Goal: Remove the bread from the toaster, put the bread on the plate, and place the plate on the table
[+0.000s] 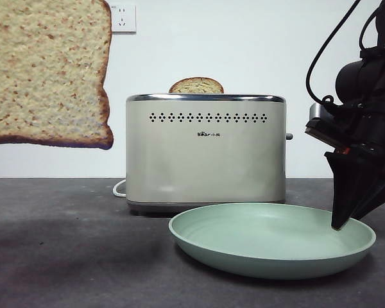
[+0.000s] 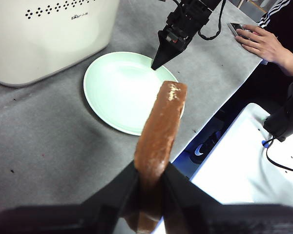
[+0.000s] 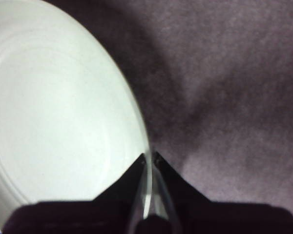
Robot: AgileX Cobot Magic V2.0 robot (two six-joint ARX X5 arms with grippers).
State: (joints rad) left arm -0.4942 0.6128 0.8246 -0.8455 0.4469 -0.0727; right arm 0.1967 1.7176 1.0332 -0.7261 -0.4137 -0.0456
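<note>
With the left claw (image 2: 149, 178) pinching the bread (image 1: 48, 70) aloft and the right claw (image 3: 150, 158) pinching the plate (image 1: 269, 260) rim, the slice must next be lowered onto the plate.

Item count, as visible:

- Bread slices: two. One wide slice of bread (image 1: 48, 70) (image 2: 159, 127), and one narrower domed slice (image 1: 196, 85) standing in the toaster slot.
- Toasters: one cream toaster (image 1: 205, 151) (image 2: 44, 34).
- Plates: one mint-green plate (image 1: 273, 240) (image 2: 122, 90) (image 3: 53, 107).
- Claws: two, the left claw (image 2: 149, 183) and the right claw (image 1: 341, 221) (image 2: 158, 61) (image 3: 149, 158).
- Wall sockets: one (image 1: 123, 17).
- Human hands: one (image 2: 266, 44), at the counter (image 1: 70, 244) edge.
- Counters: one.
</note>
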